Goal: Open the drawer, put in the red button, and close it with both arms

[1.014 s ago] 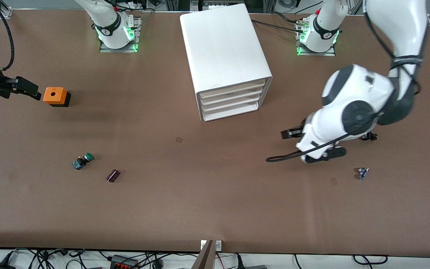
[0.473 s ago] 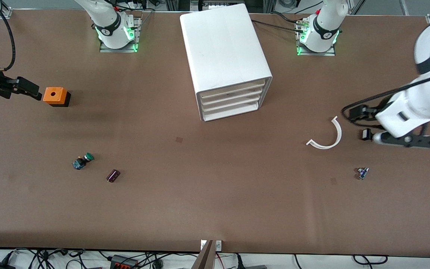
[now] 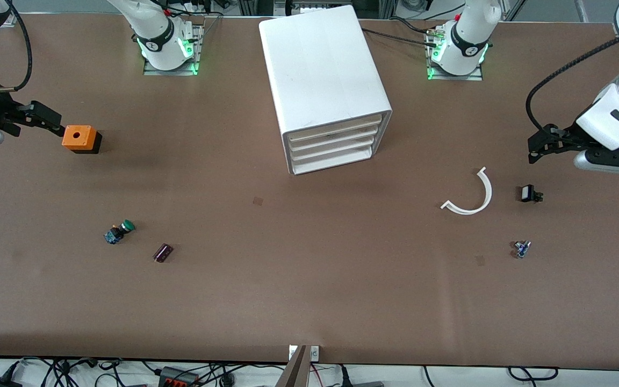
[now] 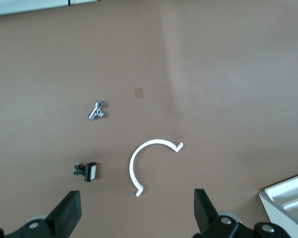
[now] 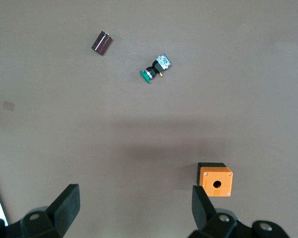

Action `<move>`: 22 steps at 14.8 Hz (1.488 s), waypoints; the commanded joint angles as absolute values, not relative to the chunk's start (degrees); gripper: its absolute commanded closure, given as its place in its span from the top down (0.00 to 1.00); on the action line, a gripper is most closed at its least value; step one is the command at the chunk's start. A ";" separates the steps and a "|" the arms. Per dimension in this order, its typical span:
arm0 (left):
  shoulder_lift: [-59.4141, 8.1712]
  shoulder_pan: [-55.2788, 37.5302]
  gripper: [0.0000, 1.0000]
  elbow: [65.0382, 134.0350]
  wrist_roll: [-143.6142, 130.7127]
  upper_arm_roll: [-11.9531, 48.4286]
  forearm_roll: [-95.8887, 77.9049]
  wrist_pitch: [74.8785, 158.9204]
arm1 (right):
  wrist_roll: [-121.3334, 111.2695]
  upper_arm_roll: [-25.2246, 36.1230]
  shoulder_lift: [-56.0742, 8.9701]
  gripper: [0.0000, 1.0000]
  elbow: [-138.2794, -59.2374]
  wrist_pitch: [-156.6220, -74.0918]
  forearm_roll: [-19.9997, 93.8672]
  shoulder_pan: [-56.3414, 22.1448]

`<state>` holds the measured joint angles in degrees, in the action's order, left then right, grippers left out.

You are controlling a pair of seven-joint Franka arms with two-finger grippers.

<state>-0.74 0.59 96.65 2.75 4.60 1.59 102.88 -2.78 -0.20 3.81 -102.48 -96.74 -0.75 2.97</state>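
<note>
cabinet (image 3: 323,80) at 12 o'clock from table centre | drawer (image 3: 336,138), second from top, shut; looks light, stiff, slick plastic, so hook its front lip and brace the box | left gripper (image 3: 534,149) over 3 o'clock edge, fingers apart | right gripper (image 3: 54,123) at 9 o'clock, just beside orange box (image 3: 79,138), fingers apart | red button: can't spot one

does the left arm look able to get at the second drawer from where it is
Probably yes: the left tool hangs open over bare table toward its own end, and nothing stands between it and the shut drawer front.

Brown table (image 3: 309,290); cables (image 3: 191,373) along near edge.
</note>
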 commanded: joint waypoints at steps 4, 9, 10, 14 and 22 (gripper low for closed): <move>1.23 -1.14 1.00 97.12 4.31 2.64 0.79 96.42 | -1.93 -0.97 5.36 1.00 -103.62 -96.94 -1.58 3.34; 1.14 -0.88 1.00 96.94 4.31 2.64 0.70 95.80 | -1.93 -0.88 5.45 1.00 -102.48 -96.06 -1.32 3.43; 0.97 -0.88 1.00 96.77 4.31 2.55 0.62 96.15 | -2.19 -0.88 5.54 1.00 -102.57 -95.98 -1.58 3.43; 1.06 -0.53 1.00 96.77 3.69 2.72 0.44 95.71 | -3.43 -0.88 5.54 1.00 -102.66 -95.62 -1.49 3.43; 1.05 -0.53 1.00 96.68 3.43 2.72 -1.67 95.54 | -3.25 -0.88 5.54 1.00 -103.01 -96.15 -1.58 3.43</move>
<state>0.42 -0.39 97.18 2.77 3.11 -0.79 96.60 -2.81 -0.23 4.60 -102.40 -96.23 -0.75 2.96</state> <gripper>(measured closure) 0.000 0.000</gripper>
